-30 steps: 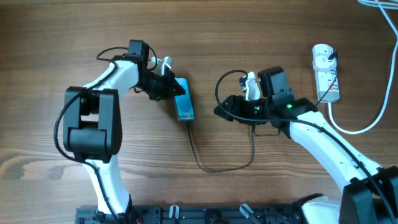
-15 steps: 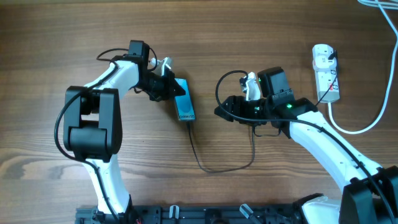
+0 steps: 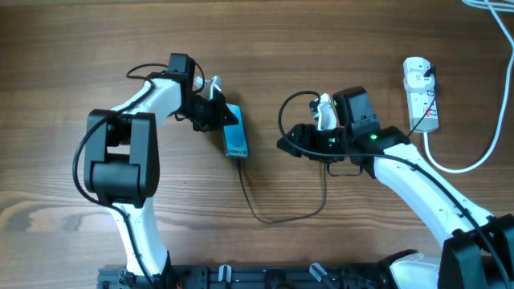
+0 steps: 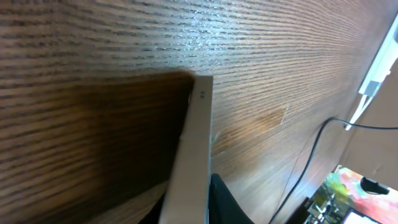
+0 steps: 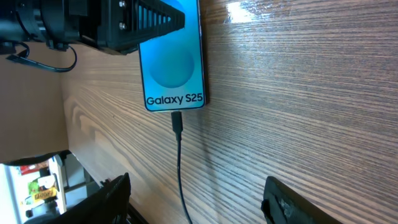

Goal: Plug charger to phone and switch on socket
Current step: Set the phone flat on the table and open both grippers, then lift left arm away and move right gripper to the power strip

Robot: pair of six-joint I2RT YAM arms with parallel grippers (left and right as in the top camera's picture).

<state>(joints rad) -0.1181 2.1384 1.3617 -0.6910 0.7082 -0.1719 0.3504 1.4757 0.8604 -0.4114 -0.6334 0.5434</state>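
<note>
The phone (image 3: 234, 133) lies tilted left of the table's middle, its screen cyan-blue; in the right wrist view (image 5: 172, 62) it reads "Galaxy S25". My left gripper (image 3: 215, 112) is shut on its upper end; the left wrist view shows the phone's pale edge (image 4: 194, 155) between the jaws (image 4: 193, 208). The charger's black connector (image 5: 177, 122) sits in the phone's lower end, and its thin cable (image 3: 281, 217) loops toward my right arm. My right gripper (image 3: 286, 144) is open and empty to the right of the phone, its fingers well above the table. The white socket (image 3: 420, 95) lies far right with a black plug head (image 3: 430, 77) in it.
A thick white cord (image 3: 482, 152) curves from the socket along the right edge. Another white cord crosses the top right corner (image 3: 491, 8). My right arm (image 3: 418, 181) stretches from the lower right toward the middle.
The left gripper and the phone have shifted very slightly, the phone's lower end moving a little left. The right arm has not moved.
</note>
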